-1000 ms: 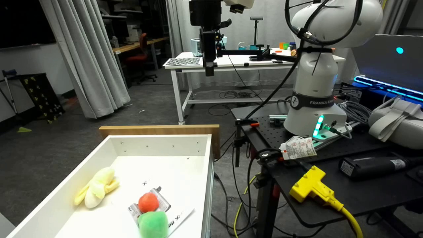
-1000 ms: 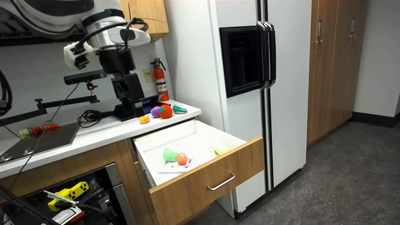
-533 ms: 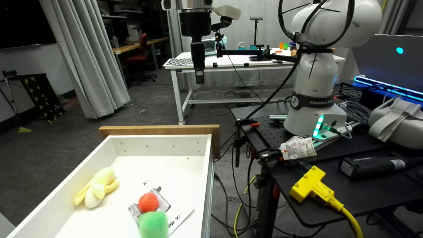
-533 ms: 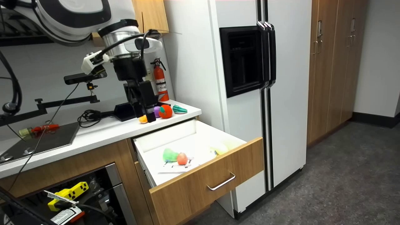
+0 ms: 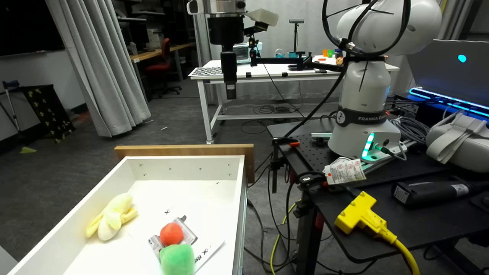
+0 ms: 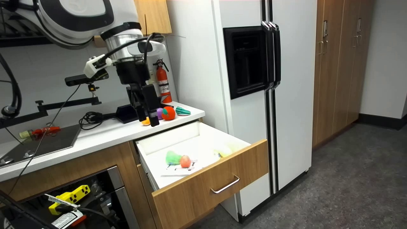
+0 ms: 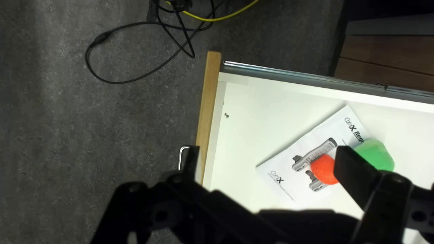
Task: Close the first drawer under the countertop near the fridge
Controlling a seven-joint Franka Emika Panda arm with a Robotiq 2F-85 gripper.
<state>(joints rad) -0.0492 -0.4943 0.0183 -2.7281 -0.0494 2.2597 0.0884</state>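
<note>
The drawer [image 6: 222, 171] is pulled far out below the countertop, beside the fridge. It has white inside walls, a wood front and a silver bar handle [image 6: 225, 185]. It also shows in an exterior view [image 5: 198, 191]. My gripper [image 6: 148, 121] hangs above the drawer, pointing down, apart from it. In the wrist view the gripper [image 7: 268, 150] is wide open with nothing between its fingers. There the left finger [image 7: 191, 161] overlaps the drawer's wood front [image 7: 207, 112] and part of the handle [image 7: 181, 154]. The right finger [image 7: 354, 173] covers part of an orange-red ball.
The drawer holds a yellow plush toy [image 5: 114, 217], an orange-red ball [image 5: 171, 233], a green plush [image 5: 177, 259] and a paper leaflet [image 7: 298, 162]. Toy fruits including a red one [image 6: 168, 113] sit on the countertop [image 6: 105, 138]. The fridge [image 6: 248, 127] stands beside the drawer.
My arm has come lower and further out from over the countertop toward the drawer, mostly in the first half second. It has barely moved since. The drawer has not moved.
</note>
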